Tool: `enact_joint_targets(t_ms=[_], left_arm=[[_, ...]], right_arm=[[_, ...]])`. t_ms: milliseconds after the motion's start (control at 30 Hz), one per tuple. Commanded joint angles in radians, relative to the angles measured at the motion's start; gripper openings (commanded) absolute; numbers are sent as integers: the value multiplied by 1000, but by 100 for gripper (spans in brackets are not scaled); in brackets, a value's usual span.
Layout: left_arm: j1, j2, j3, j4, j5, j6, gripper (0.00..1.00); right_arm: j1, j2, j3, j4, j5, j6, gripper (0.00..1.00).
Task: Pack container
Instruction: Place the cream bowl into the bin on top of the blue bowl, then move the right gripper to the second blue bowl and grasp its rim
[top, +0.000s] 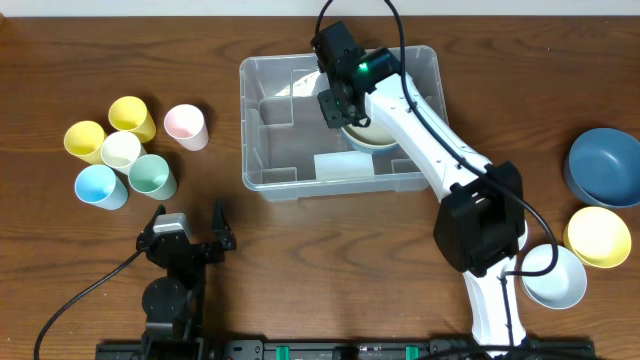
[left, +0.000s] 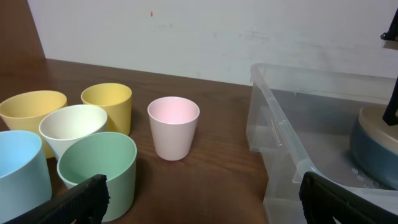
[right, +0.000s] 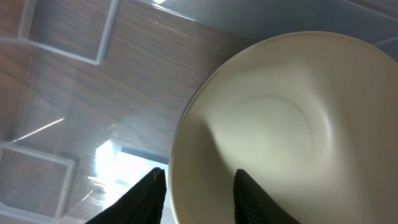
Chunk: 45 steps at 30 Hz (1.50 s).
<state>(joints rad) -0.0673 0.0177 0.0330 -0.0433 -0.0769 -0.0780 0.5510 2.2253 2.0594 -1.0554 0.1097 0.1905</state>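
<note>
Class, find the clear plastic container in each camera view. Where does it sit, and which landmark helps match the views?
Overhead: the container sits at upper centre.
Left wrist: right side, one corner facing the camera.
Right wrist: its clear floor fills the left half.
Shared landmark: the cream bowl inside it, overhead and right wrist.

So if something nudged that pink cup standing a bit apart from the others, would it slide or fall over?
The pink cup looks like thin plastic, so it is probably light and would slide easily. It narrows toward its base, so a push near the rim may well tip it. Once down, its round tapered wall would likely roll in a curve.
</note>
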Motion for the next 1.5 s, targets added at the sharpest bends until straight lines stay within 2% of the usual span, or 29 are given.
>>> enact_joint_targets(t_ms=[0,200,400,633,933,1267,1467], left_arm=[[3,0,-29,-23,-1,3,98],[3,0,-29,-23,-1,3,98],[3,0,-29,-23,-1,3,98],[3,0,-29,-23,-1,3,98],[3,0,-29,-23,-1,2,98],[3,0,-29,-23,-1,3,98],[3,0,-29,-23,-1,3,98]], right_arm=[[4,-3,2,-6,14,-5,36],[-4,-84,18,-42,14,-5,36],[-81,-264,19,-101,14,26,46],[-291,-390,19,-261,14,119,50],[-611,-401,11,-435,14,196,53],[-868,-401,-89,-420,14,190,56],[-985,-401,-269,-285,-12,153,57]])
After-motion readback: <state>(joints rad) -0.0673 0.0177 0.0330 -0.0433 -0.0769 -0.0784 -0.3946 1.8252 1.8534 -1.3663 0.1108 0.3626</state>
